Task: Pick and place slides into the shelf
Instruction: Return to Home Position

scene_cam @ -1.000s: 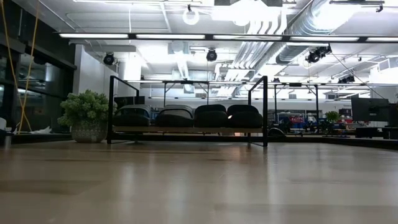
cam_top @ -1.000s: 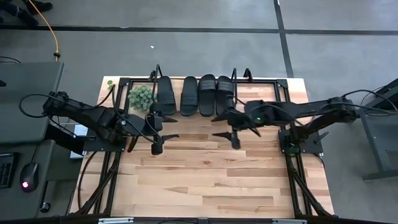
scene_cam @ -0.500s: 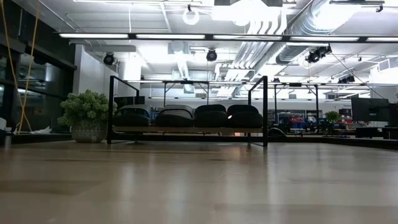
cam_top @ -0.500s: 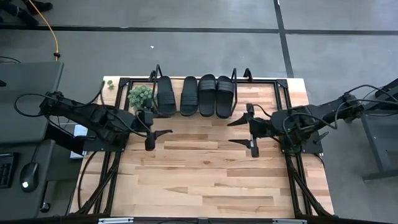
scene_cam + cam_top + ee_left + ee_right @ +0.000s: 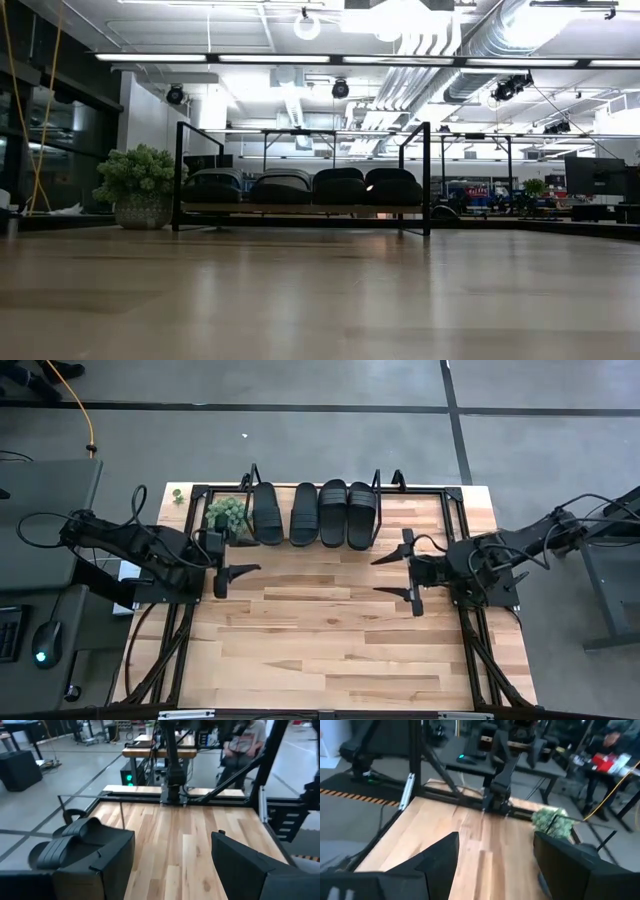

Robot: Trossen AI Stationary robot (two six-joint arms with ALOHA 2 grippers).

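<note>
All four slides (image 5: 333,512) lie side by side on the shelf (image 5: 250,478) at the far edge of the table (image 5: 330,650), soles flat and straps up. In the low view the slides (image 5: 340,187) form one row between the black wire end frames of the shelf (image 5: 425,180), touching or nearly touching one another. A small potted plant (image 5: 226,513) stands on the table just beside the left end of the shelf. The left gripper (image 5: 245,555) hangs over the table near that left end, in front of the plant, with its fingers (image 5: 95,865) spread apart and nothing between them. Bare wood shows in the gap, and part of the row of slides (image 5: 75,837) appears beside one finger. The right gripper (image 5: 375,577) hangs over the table near the right side, in front of the shelf and apart from it. Its fingers (image 5: 570,865) are likewise spread wide and empty. Neither gripper touches a slide, the shelf or the table.
</note>
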